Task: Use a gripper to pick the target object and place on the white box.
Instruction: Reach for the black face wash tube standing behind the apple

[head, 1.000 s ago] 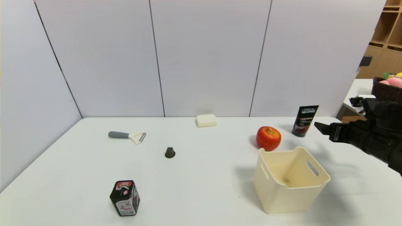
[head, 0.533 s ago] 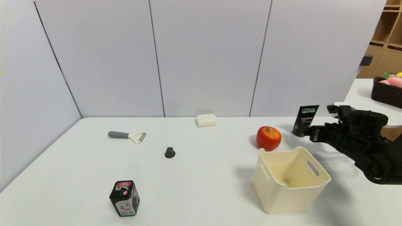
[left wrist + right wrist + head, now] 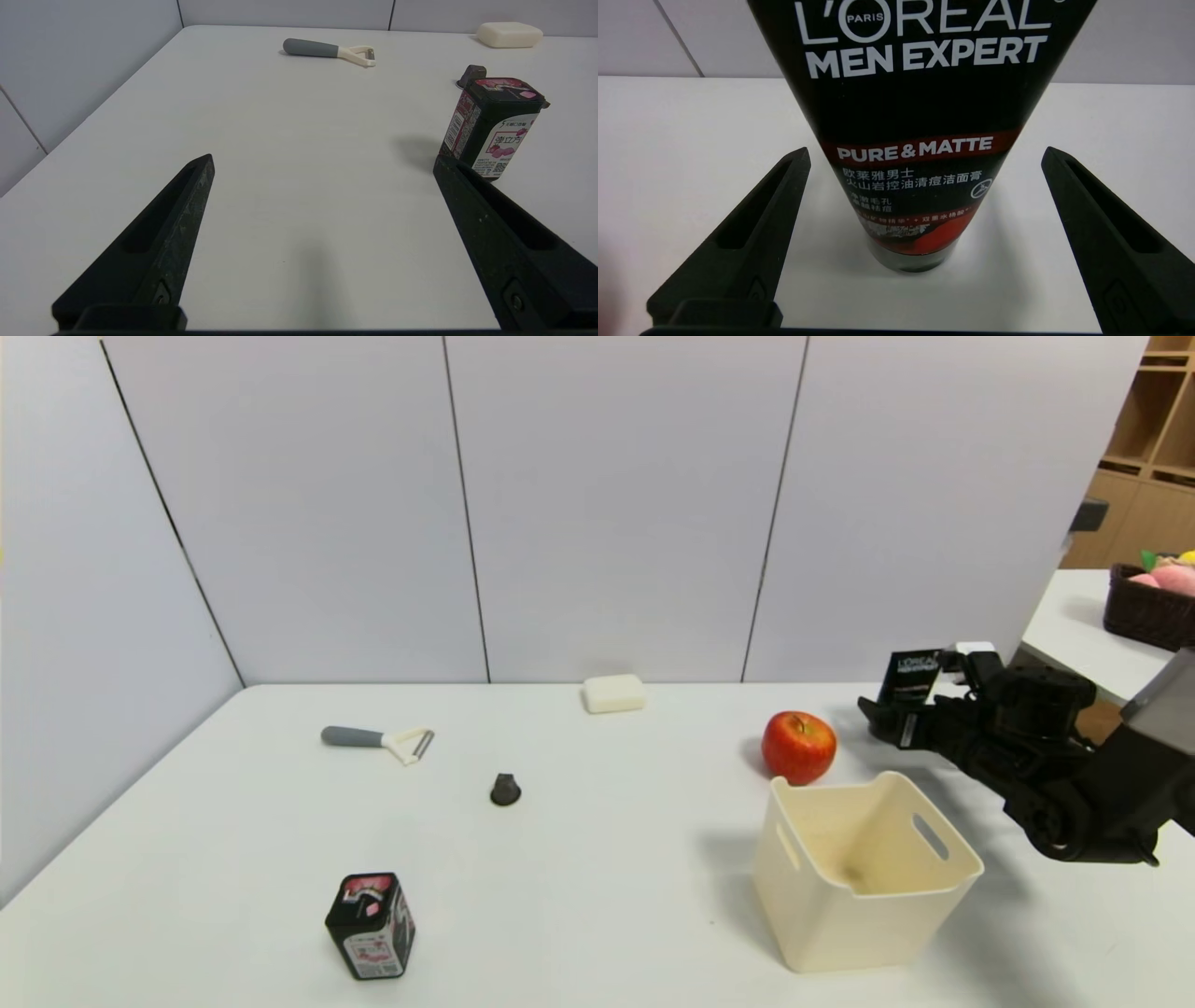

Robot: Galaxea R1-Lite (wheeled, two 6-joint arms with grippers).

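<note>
Right gripper (image 3: 926,154) wide open, holding nothing; L'Oréal Men Expert tube (image 3: 915,121) upright between its fingers, ungripped.

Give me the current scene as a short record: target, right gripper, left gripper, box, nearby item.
target: black L'OREAL tube, upright on the table, not gripped
right gripper: at the tube, fingers open, one on either side
left gripper: idle over the table's left part, fingers open
box: cream-white bin, open-topped, nearer the robot than the tube
nearby item: red apple, between tube and bin, left of the tube
</note>
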